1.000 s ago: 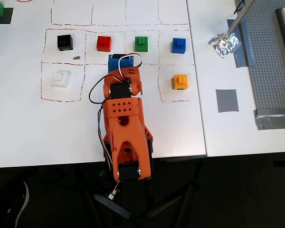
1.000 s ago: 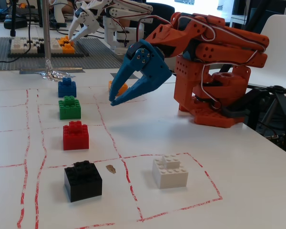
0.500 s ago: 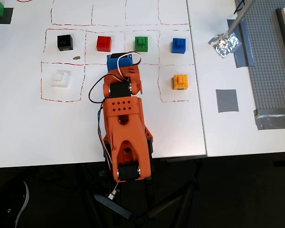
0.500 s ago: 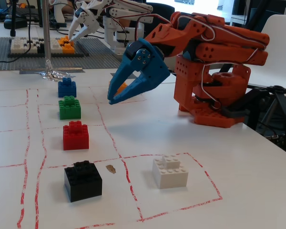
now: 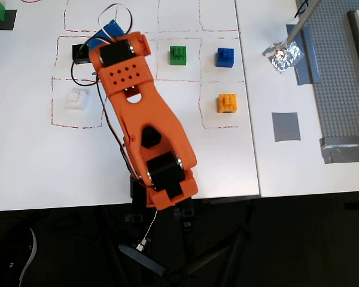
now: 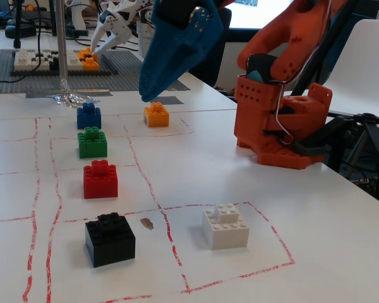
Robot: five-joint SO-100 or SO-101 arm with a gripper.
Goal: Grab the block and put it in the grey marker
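The black block (image 5: 79, 52) sits in a red-lined cell at the upper left of the overhead view, its right side cut off by the orange arm. In the fixed view the block (image 6: 110, 238) stands free at the front. My blue gripper (image 6: 145, 98) hangs high above the table, holding nothing, its fingers overlapping so their spacing is unclear. From overhead the gripper (image 5: 109, 31) shows just right of the block. The grey marker (image 5: 285, 126) lies far right on the table. In the fixed view the grey marker (image 6: 174, 100) lies behind the orange brick.
A red brick (image 6: 100, 179), green brick (image 5: 178, 55), blue brick (image 5: 225, 57), orange brick (image 5: 227, 103) and white brick (image 5: 76, 98) occupy nearby cells. Crumpled foil (image 5: 282, 55) around a pole and a studded grey baseplate (image 5: 344, 89) are at the right. A white arm (image 6: 132, 16) stands behind.
The arm has swung left in the overhead view and stretched out, now covering the red brick. The gripper has risen well above the table. No brick has moved.
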